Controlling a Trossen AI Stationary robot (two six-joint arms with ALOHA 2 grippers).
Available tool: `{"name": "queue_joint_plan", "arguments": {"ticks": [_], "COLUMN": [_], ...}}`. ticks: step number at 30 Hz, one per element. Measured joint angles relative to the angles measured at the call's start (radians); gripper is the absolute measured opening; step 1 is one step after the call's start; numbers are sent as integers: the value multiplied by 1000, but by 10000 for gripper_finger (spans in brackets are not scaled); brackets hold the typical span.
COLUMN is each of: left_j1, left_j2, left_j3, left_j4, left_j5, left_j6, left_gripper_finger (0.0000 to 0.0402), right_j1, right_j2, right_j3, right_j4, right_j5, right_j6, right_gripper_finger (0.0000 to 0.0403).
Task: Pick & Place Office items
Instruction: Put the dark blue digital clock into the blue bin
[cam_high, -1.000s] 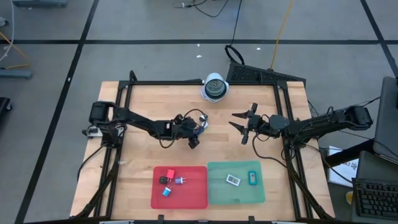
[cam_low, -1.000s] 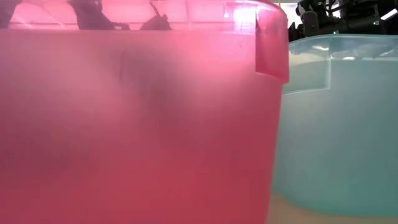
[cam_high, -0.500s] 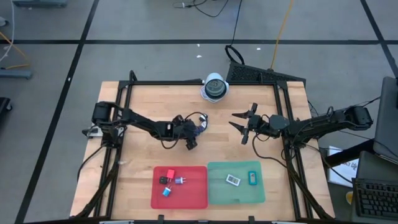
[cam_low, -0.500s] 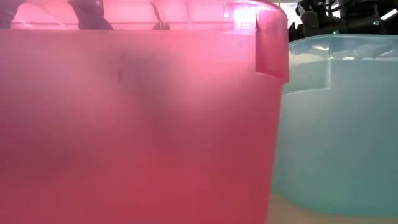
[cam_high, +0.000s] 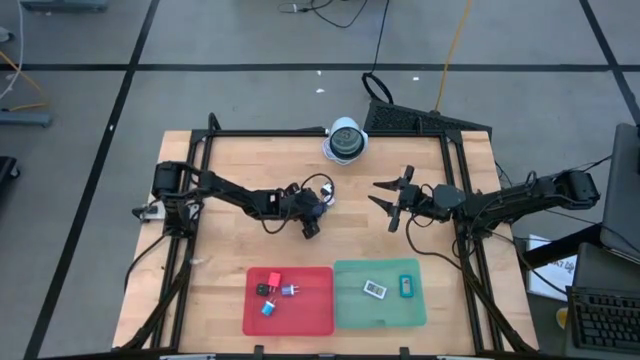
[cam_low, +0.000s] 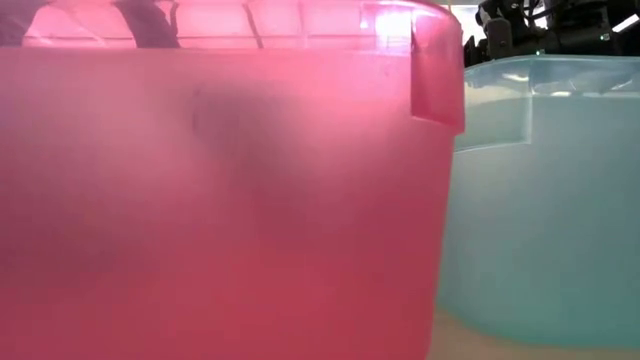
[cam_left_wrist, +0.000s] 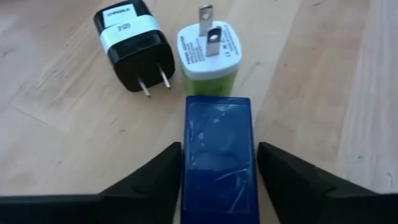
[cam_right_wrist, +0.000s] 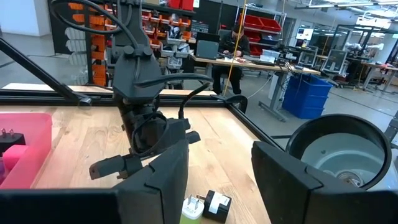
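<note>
My left gripper (cam_left_wrist: 217, 186) is open and low over the table's middle (cam_high: 310, 215). Its fingers stand on either side of a dark blue block (cam_left_wrist: 217, 155) that lies flat on the wood. Just beyond the block are a black plug adapter (cam_left_wrist: 134, 43) and a white-and-green one (cam_left_wrist: 208, 53), the black one on its side, the other standing with its prongs up. My right gripper (cam_high: 388, 200) hangs open right of the middle and touches nothing. The red tray (cam_high: 250, 320) holds several small pieces. The green tray (cam_high: 350, 315) holds a white rectangle with a grey face (cam_high: 375, 288) and a teal piece (cam_high: 406, 286). My left gripper has one finger (cam_left_wrist: 155, 180) along each long side of the blue block (cam_left_wrist: 193, 186), pointing along it. The gaps are so thin that I cannot tell whether the fingers touch it. The block lies flat on the table.
A round white-and-grey domed object (cam_high: 345, 140) stands at the far edge. The two trays sit side by side at the near edge and fill the low view (cam_low: 200, 200). Black frame rails run along the table's left and right sides. Bare wood lies between the arms and the trays.
My left gripper has come down a little, to the table top.
</note>
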Motion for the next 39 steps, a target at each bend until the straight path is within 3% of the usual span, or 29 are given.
{"name": "queue_joint_plan", "arguments": {"ticks": [4, 12, 17, 21, 27, 33, 39], "left_j1": [0, -11, -12, -29, -40, -40, -40], "left_j2": [-1, -167, -313, -366, -370, -370, -370], "left_j3": [0, -10, -5, -5, -5, -5, -5], "left_j4": [-1, -114, -137, -29, 134, 153, 189], "left_j5": [-6, 13, 188, 319, 398, 401, 409], "left_j6": [22, -7, -157, -236, -299, -305, -320], "left_gripper_finger": [157, 155, 164, 157, 156, 162, 157], "right_j1": [0, 0, 0, 0, 0, 20, 74], "right_j2": [0, 0, 2, 41, 153, 288, 436], "right_j3": [0, 0, 0, 0, 0, 1, 89], "right_j4": [0, -7, -8, 29, 187, 303, 335], "right_j5": [0, 0, -1, -32, -53, -230, -181], "right_j6": [0, 0, -2, -3, -8, -234, -378], "right_gripper_finger": [164, 164, 164, 164, 164, 165, 191]}}
